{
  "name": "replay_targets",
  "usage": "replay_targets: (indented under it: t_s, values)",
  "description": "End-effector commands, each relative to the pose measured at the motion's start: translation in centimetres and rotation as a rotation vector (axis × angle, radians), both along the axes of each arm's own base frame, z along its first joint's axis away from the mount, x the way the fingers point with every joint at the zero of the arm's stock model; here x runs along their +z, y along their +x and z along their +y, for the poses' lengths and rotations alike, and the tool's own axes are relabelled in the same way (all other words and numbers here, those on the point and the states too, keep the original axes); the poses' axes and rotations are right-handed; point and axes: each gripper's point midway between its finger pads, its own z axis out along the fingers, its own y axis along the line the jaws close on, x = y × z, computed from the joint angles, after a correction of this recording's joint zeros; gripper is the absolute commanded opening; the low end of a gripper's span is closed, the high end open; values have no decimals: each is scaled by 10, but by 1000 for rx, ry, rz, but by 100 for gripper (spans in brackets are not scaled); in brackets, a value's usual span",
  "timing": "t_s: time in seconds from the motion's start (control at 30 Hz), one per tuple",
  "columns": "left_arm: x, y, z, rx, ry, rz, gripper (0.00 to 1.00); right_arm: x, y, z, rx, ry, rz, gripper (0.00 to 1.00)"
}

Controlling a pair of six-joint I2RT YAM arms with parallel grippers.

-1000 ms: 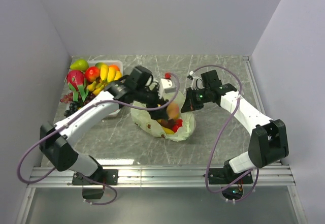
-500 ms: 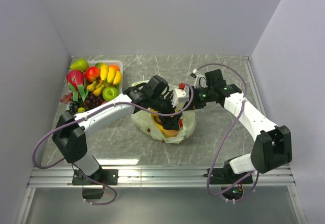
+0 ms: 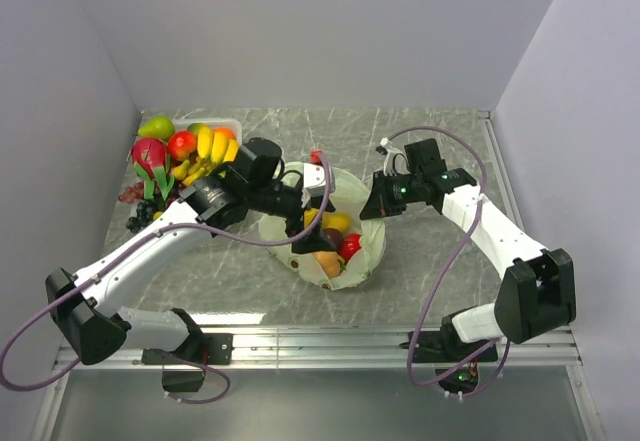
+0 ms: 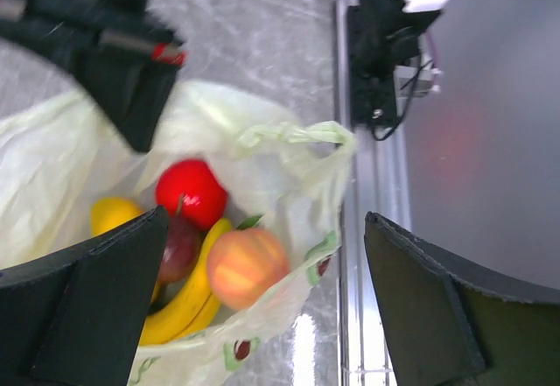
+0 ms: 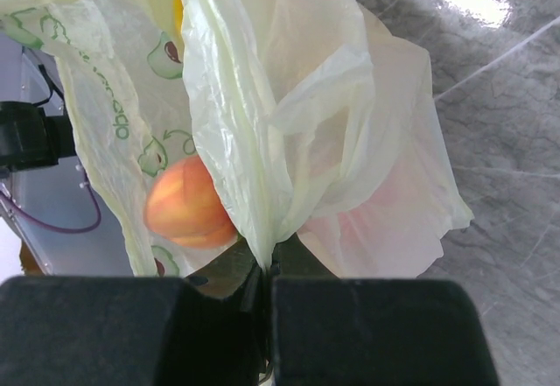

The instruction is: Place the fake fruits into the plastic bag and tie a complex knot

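We take it big to small. The marble table [image 3: 440,141] carries everything. At its centre the plastic bag [image 3: 368,249] lies with its mouth open. At approx. 10 o'clock from the bag is the clear tray [image 3: 228,121], heaped w/ fake fruits [image 3: 185,151], some of them spilling over its 7 o'clock side.

The right gripper [image 5: 267,281] is clamped tight on a pinch of the bag's film at the bag's 3 o'clock rim and holds that side up. The left gripper [image 4: 264,228] hangs over the mouth from the 10 o'clock side, jaws wide apart and nothing between them.

Inside the bag we see a peach [image 4: 245,268], a red apple [image 4: 192,192], a banana [image 4: 188,303], a lemon [image 4: 114,215] and one dark fruit we can't name.

Progress, in our judgement: well under half. A few fruits are in and most wait in the tray. One loop handle [image 4: 297,132] lies loose, so no tying has begun (that part looks the hardest).

Writing: the bag has green avocado drawings and a few green letters [image 5: 118,123], too turned and creased to read. We see no brand elsewhere.
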Motion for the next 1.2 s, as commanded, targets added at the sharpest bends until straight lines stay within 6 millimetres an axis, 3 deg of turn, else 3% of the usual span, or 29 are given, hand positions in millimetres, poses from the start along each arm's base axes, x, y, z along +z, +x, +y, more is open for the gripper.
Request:
replay_targets:
  t_s: [0.0, 0.13, 0.23, 0.4, 0.57, 0.87, 1.03, 1.17]
  values:
    - [0, -13, -15, -96, -38, -20, 99, 8, 7, 4, 12, 29, -30, 0]
    - [-10, -18, -30, -109, 9, -19, 99, 13, 3, 5, 18, 44, -39, 0]
    - [-19, -13, -34, -98, -13, -184, 99, 14, 0, 5, 20, 49, -39, 0]
    - [-17, 18, -45, -83, -60, -474, 97, 15, -3, 6, 27, 59, -37, 0]
    - [-13, 35, -62, -77, -98, -563, 93, 15, -7, 6, 37, 64, -33, 0]
    - [-41, -6, -74, -341, -100, -545, 79, 15, -7, 7, 42, 71, -28, 0]
    - [-52, -15, -75, -384, -76, -571, 71, 15, -7, 8, 46, 79, -22, 0]
    - [-46, -11, -85, -356, -79, -588, 47, 14, -9, 10, 54, 87, -13, 0]
